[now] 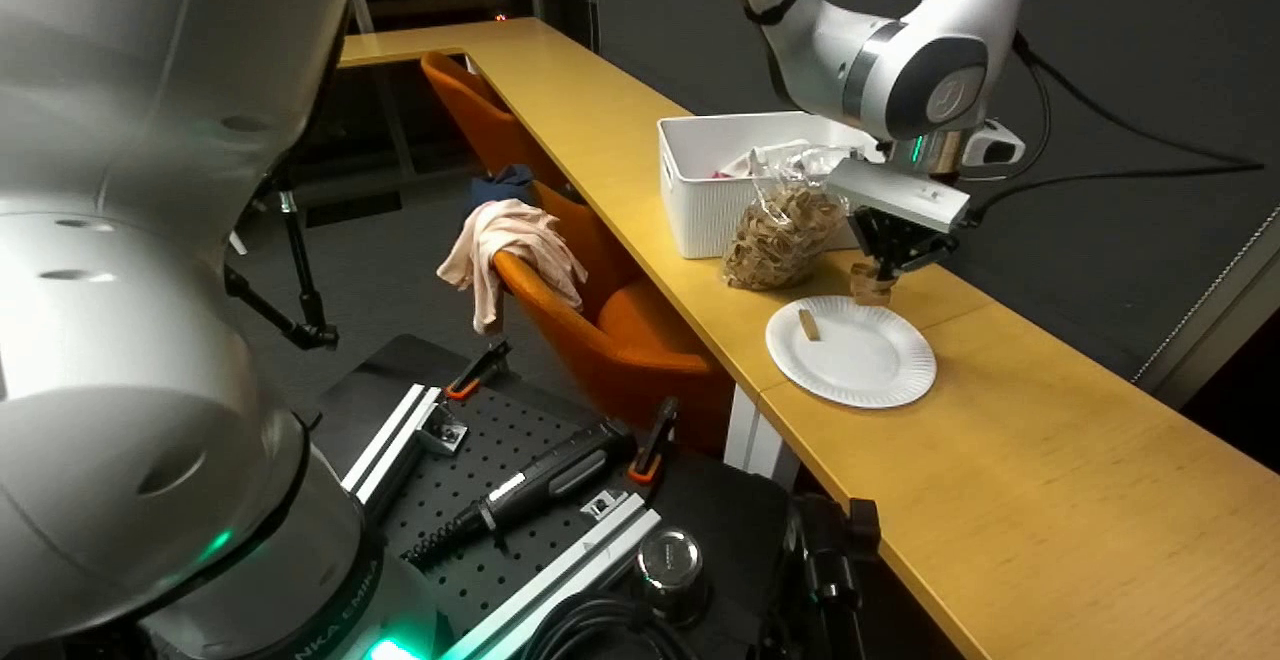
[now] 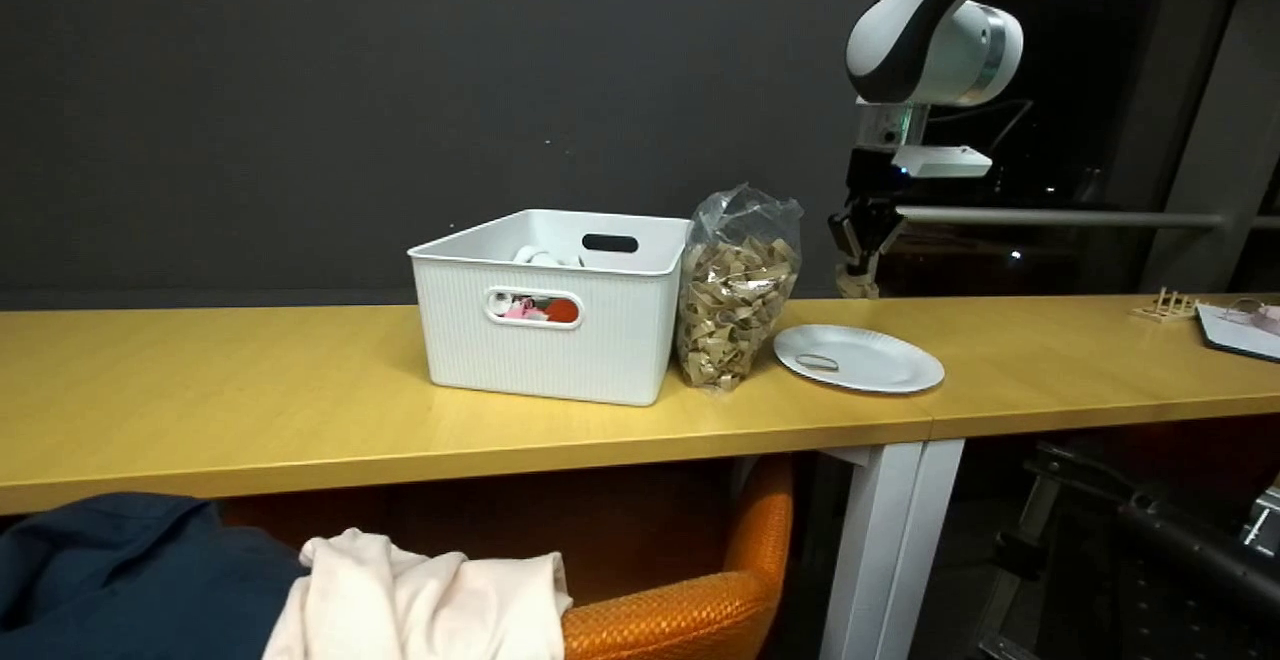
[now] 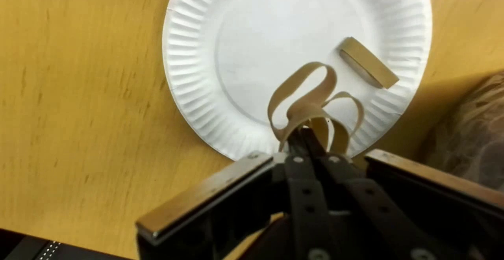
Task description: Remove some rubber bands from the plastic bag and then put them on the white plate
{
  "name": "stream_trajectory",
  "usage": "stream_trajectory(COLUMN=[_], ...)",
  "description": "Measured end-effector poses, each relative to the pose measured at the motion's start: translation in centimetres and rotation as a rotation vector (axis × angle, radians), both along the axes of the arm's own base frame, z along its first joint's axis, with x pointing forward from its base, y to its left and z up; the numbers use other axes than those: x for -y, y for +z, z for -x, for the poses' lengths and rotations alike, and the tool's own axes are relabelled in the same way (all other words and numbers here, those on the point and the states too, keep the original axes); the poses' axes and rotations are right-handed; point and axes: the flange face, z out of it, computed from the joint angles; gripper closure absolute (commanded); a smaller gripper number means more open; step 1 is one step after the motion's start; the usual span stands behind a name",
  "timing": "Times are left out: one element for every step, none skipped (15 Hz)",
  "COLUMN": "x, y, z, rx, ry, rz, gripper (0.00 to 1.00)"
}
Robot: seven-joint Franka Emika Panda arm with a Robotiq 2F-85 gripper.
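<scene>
On the long yellow table [image 1: 1060, 420] the job looks partly done. The white bin [image 2: 550, 345] has no part in it, I think. The plastic bag [image 2: 735, 315] stands just beside the bin and looks quite full (fine, as the task asks for only some). In an exterior view, the white plate [image 1: 855, 360] sits at five o'clock from the bag. The gripper [image 3: 304, 135] has its jaws pinched closed on a few rubber bands [image 3: 309, 108] — they hang by the plate's edge, between twelve and one o'clock there — but they don't touch it. One loose band [image 3: 368, 64] lies on the plate, at four o'clock in the wrist view. What's left, I guess, is dropping the held ones there too.

An exterior view shows a red thing [image 2: 562, 311] peeking through the bin's side. The wrist view misses the bin and most of the bag. But it shows the held bands as clear loops; in both exterior views they're a small brown lump.
</scene>
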Motion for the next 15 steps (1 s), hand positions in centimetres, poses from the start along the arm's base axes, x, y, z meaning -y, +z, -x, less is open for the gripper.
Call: stream_trajectory(x=[-0.2,-0.4,-0.5,-0.7,-0.8,-0.8,-0.8,-0.8,-0.8,-0.8,-0.8,-0.7,-0.6,-0.5,-0.5], y=[-0.8,-1.3,-1.6,-1.8,-1.9,-1.9,-1.9,-1.8,-1.6,-1.3,-0.9,-0.3,0.7,1.8,2.9], z=[-0.3,-0.7,-1.0,-1.4,-1.7,-1.9,-2.1,-2.3,-2.4,-2.5,-2.6,-2.6,-2.6,-2.6,-2.6], rx=[0.000,0.001,0.000,0.002,0.005,0.008,0.011,0.013,0.014,0.014,0.018,0.023,0.030,0.038,0.038], ry=[-0.002,-0.004,-0.007,-0.011,-0.015,-0.019,-0.025,-0.029,-0.032,-0.035,-0.037,-0.038,-0.040,-0.041,-0.043], rz=[0.000,0.001,0.000,0.001,0.001,0.002,0.002,0.002,0.001,0.000,0.000,0.001,0.002,0.003,-0.001], gripper=[0.79,0.71,0.64,0.58,0.52,0.44,0.37,0.30,0.24,0.17,0.12,0.05,0.03,0.01,0.03])
